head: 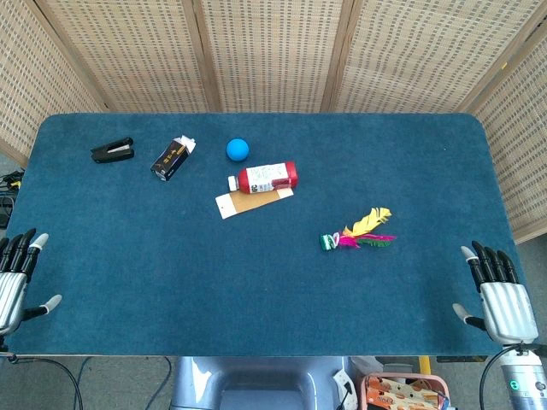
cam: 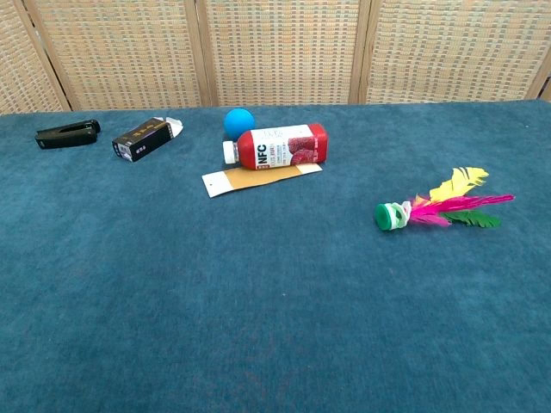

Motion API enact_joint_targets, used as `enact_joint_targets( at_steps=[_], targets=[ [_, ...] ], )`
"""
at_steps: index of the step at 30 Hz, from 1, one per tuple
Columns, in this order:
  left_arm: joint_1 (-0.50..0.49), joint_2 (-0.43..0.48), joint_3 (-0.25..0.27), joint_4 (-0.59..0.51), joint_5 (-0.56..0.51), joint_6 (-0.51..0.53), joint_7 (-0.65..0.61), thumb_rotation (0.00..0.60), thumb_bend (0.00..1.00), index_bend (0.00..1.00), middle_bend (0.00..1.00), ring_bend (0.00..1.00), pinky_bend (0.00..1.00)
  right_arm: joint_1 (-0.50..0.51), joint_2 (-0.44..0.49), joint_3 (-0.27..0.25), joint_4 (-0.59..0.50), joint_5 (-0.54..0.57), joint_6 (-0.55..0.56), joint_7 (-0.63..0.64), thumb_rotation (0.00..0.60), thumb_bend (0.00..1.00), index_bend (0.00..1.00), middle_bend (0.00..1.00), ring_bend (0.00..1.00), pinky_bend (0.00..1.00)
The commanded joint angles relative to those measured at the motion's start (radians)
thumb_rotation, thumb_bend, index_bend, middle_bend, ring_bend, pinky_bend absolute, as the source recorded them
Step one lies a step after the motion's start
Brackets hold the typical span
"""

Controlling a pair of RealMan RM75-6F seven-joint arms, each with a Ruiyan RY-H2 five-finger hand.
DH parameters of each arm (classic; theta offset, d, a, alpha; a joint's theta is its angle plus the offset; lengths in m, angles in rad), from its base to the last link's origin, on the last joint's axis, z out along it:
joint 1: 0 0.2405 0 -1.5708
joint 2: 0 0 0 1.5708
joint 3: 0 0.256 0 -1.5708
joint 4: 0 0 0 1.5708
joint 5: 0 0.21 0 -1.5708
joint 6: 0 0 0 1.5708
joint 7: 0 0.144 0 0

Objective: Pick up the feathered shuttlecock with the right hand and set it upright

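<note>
Right hand fingers spread, holding nothing, left hand likewise, feathered shuttlecock lying flat, untouched

Table layout
Stapler, box, ball in a row at back; bottle before the ball, on card; shuttlecock lying front right.

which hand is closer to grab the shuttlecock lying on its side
Right. The shuttlecock lies on the right half of the table, nearer the right hand, which rests open at the near right edge. The left hand sits at the far left edge.
</note>
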Motion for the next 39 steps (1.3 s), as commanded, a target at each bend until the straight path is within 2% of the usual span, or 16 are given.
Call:
enact_joint_targets(
  at_steps=[1, 33, 35, 39],
  targets=[
    [0.002, 0.001, 0.000, -0.001, 0.002, 0.004, -0.002, 0.600, 0.12, 0.00, 0.00, 0.00, 0.00, 0.000, -0.001, -0.001, 0.000, -0.003, 0.001, 0.000, 0.600, 0.16, 0.01, 0.00, 0.00, 0.00],
    [0.007, 0.011, -0.006, -0.011, -0.002, 0.012, -0.007, 0.600, 0.12, 0.00, 0.00, 0.00, 0.00, 0.008, -0.038, 0.006, 0.021, -0.021, 0.017, -0.003, 0.600, 0.16, 0.01, 0.00, 0.00, 0.00],
    [0.008, 0.011, -0.005, -0.012, -0.004, 0.012, -0.007, 0.600, 0.12, 0.00, 0.00, 0.00, 0.00, 0.018, -0.050, 0.015, 0.022, -0.022, 0.013, -0.007, 0.600, 0.16, 0.04, 0.00, 0.00, 0.00],
    [0.005, 0.008, -0.004, -0.012, -0.003, 0.006, -0.001, 0.600, 0.12, 0.00, 0.00, 0.00, 0.00, 0.076, -0.111, 0.067, 0.042, -0.018, -0.007, -0.026, 0.600, 0.16, 0.13, 0.00, 0.00, 0.00]
  ],
)
